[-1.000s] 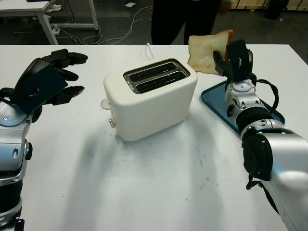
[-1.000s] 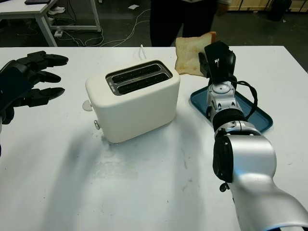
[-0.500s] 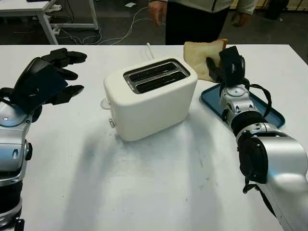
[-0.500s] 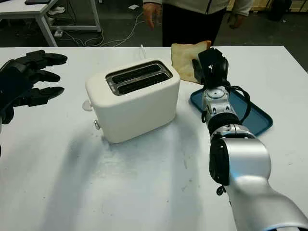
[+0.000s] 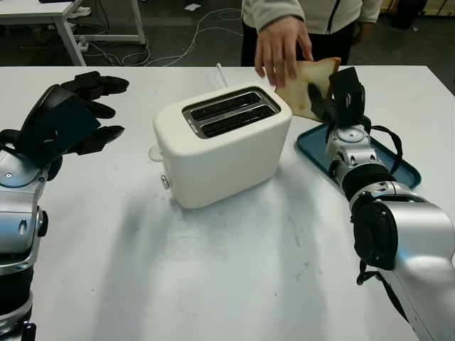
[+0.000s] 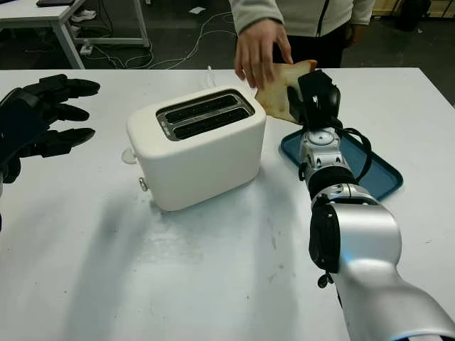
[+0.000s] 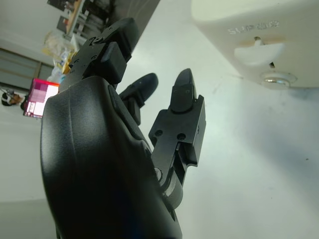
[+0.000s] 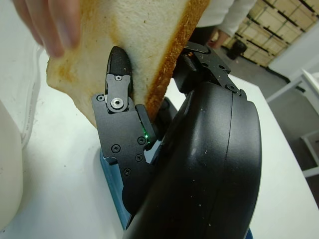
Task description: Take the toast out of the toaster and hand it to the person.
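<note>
The person's hand covers part of the toast; the picture's top edge cuts off their body.

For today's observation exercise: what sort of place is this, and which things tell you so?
Probably a robotics lab or workshop, not a home kitchen: loose cables on the floor, a bare white table, stacked boxes, and a toaster as a test prop.

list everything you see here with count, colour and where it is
toaster: one, white, middle of the table, both slots empty
toast: one slice, pale with brown crust, held up behind the toaster, over the tray's far end
tray: one, blue, on the table right of the toaster
table: two, white, the work table and another behind it at the left
person's hand: one, reaching down onto the toast
right hand: black, shut on the toast
left hand: black, open, raised left of the toaster
</note>
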